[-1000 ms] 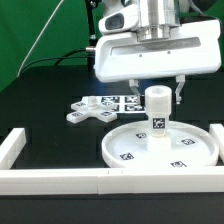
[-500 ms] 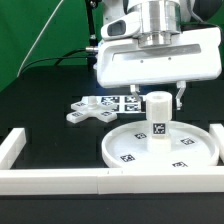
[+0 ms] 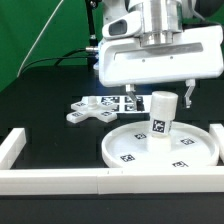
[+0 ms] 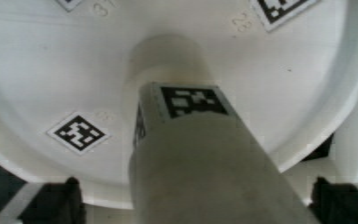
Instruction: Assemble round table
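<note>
Clearly the gripper (image 3: 160, 96) hangs over the middle of the round disc (image 3: 125, 150) with its fingers (image 3: 187, 94) spread wide, one on each side of the short leg (image 3: 162, 120), pinching nothing. The leg stands at the disc's centre, tilted rather than upright, so I'd guess it isn't seated yet. It looks like light, stiff, smooth plastic, probably slippery. I'd take it squarely across the upper barrel, above its tag. The cross-shaped base (image 3: 92, 111) lies off the disc, beyond its rim toward the exterior view's left.
</note>
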Controlling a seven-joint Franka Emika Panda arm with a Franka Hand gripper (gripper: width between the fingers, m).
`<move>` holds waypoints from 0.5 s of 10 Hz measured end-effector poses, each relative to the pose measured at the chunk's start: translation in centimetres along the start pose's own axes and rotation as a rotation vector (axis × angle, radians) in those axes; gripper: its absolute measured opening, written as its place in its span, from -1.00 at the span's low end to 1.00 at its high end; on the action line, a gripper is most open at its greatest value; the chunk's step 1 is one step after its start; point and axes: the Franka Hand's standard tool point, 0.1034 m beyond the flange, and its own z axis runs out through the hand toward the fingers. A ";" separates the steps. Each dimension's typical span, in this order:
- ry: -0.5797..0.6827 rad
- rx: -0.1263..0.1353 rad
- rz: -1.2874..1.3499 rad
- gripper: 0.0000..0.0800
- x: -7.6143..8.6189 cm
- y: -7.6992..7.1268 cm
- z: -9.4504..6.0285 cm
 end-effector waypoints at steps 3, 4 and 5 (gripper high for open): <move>-0.224 0.011 0.013 0.62 0.1 0.2 0.3; -0.279 0.010 0.012 0.62 -0.5 0.5 0.5; -0.334 0.011 0.019 0.62 -0.5 0.8 0.4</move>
